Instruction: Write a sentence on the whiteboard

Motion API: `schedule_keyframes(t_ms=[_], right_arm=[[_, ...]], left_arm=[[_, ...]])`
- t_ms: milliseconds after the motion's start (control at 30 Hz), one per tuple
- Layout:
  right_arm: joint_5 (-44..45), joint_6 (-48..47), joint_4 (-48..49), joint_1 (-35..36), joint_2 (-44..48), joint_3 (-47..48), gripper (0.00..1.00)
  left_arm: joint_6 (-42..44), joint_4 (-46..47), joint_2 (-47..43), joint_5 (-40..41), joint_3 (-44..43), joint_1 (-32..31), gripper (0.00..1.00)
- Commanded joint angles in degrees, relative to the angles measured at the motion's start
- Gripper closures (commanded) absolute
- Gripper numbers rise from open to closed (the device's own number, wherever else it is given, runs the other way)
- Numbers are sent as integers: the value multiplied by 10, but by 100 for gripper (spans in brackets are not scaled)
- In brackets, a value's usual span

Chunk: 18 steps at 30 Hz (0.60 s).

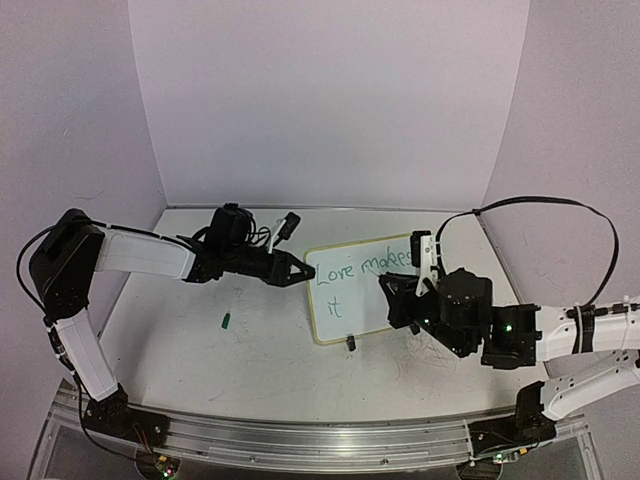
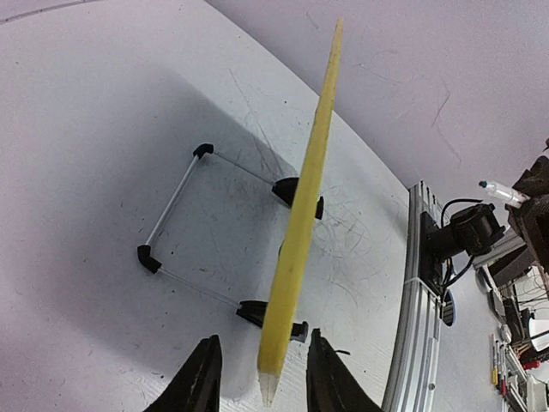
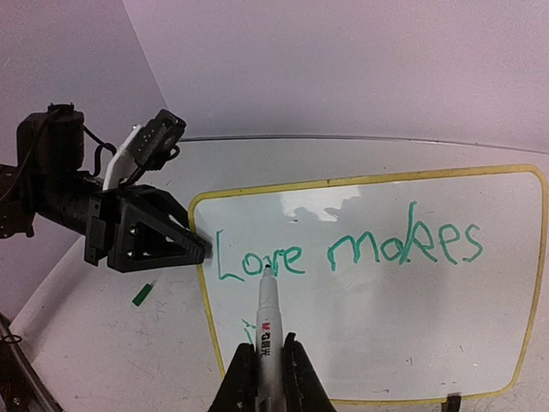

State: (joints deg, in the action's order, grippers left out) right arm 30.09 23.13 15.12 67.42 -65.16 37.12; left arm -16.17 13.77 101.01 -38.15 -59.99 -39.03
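The whiteboard [image 1: 365,300] lies tilted at the table's middle, with "Love makes" and "it" written on it in green. In the right wrist view the whiteboard [image 3: 386,318] takes up the lower right of the frame. My right gripper [image 3: 268,343] is shut on a white marker [image 3: 268,313], whose tip hovers near the word "Love". The right gripper [image 1: 400,298] sits over the board's lower middle. My left gripper [image 1: 300,270] is at the board's left edge. In the left wrist view its jaws [image 2: 262,336] stand open on either side of the yellow frame edge [image 2: 300,223], with a gap on each side.
A green marker cap [image 1: 227,320] lies on the table left of the board. The board's wire stand [image 2: 171,202] and black clip feet [image 2: 296,190] rest on the table behind it. An aluminium rail [image 1: 320,440] runs along the near edge. Walls enclose the table.
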Motion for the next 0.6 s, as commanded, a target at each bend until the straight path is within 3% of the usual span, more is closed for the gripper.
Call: schedule_keyframes(t_ms=[0, 133, 267, 567], right_arm=[[49, 8, -27, -3, -3, 6, 100], [56, 17, -28, -3, 7, 6, 100], [38, 6, -28, -3, 2, 6, 100], [59, -52, -23, -3, -1, 26, 100]], left_arm=[[-45, -25, -24, 32, -14, -4, 55], [-87, -27, -38, 37, 3, -6, 40], [-120, 13, -63, 59, 48, -23, 37], [-204, 249, -40, 60, 116, -36, 36]])
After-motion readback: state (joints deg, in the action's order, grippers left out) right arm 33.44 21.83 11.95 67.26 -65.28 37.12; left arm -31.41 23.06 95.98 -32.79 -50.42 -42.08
